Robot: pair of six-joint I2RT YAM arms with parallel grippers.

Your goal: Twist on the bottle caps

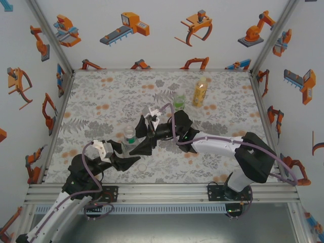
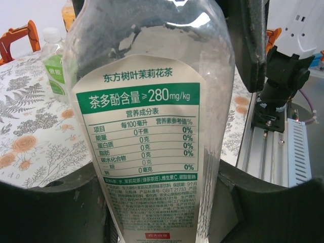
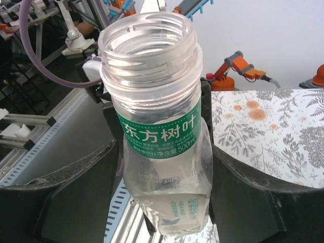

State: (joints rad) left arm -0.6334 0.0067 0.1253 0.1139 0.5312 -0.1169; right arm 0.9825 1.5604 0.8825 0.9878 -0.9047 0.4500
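At the near left of the bench [image 1: 101,96], the clear bottle [image 1: 129,137] is held roughly upright in the left gripper [image 2: 159,212], whose fingers are clenched on the labelled body. In the right wrist view the neck is bare, with threads exposed and nothing screwed on. The right gripper [image 3: 164,202] is placed around the same bottle below the green neck band, 1 finger on each side. Whether these fingers press the plastic or merely stand beside it cannot be told.

1 small pale round item, judged to be a cap [image 1: 143,166], lies on the mat just near and right of the clear bottle; it is too small for certainty. The green bottle [image 1: 179,99] and the amber bottle [image 1: 200,92] stand side by side at the far centre-right, well apart from both grippers. Whether they are capped cannot be determined.

Risks noted:
1. With 2 grippers on 1 thin-walled bottle, opposing pulls may buckle it or twist it out of the left grip.
2. If the right gripper is withdrawn off-axis, the neck may be knocked and the bottle tilted.
3. The cap lies close under the arms and may be swept towards the near edge.
4. A cap presented tilted is likely to cross-thread.
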